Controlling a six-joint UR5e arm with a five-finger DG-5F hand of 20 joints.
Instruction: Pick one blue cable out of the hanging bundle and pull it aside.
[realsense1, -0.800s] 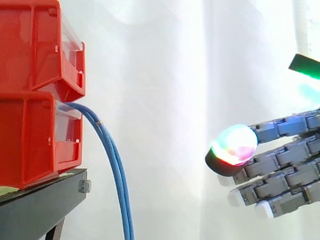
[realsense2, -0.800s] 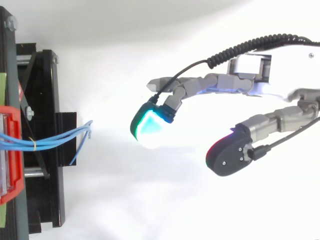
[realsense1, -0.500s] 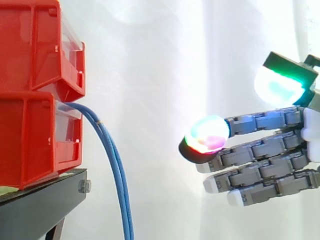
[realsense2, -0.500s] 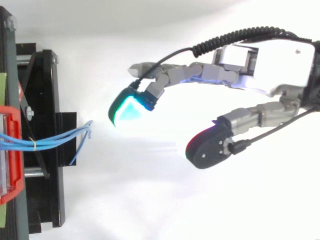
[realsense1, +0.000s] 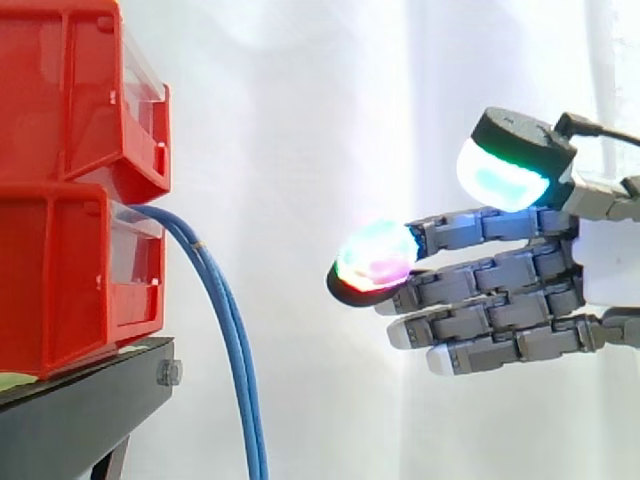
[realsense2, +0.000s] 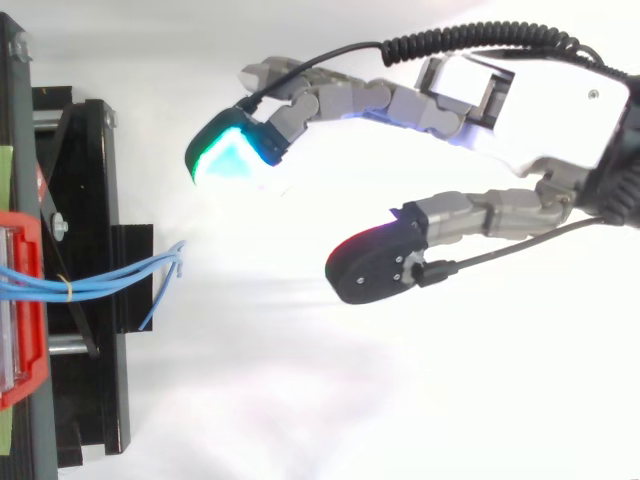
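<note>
Two red bins stacked: upper red bin (realsense1: 70, 90) on lower red bin (realsense1: 60, 280), both on one black stand (realsense1: 80, 410). White curtain (realsense1: 300, 120) behind.

One bundle of blue cables (realsense1: 225, 330) comes out of the front of the lower bin, arcs over and hangs down just beside the stand's edge. From the side, the strands run tight together and an exact count is not possible. From above, the bundle (realsense2: 110, 285) has one thin yellow tie (realsense2: 65, 290) round it, and past the tie it fans into four loose ends.

One pale yellow-green strip (realsense2: 5, 200) lies along the stand's edge, too small to tell if it has any print.

One robot hand (realsense1: 605, 265) comes in from the right at about the height of the lower bin. Its fingers (realsense1: 480, 300) stretch nearly straight toward the cables and lie close together, one above the other. The thumb (realsense1: 510, 160) sits above them, spread well away. Nothing is held.

The leading fingertip pad (realsense1: 375, 260) glows magenta and green, and the thumb pad glows cyan-green. From above, the hand (realsense2: 540, 110) is well apart from the cable ends, with bare white between them.
</note>
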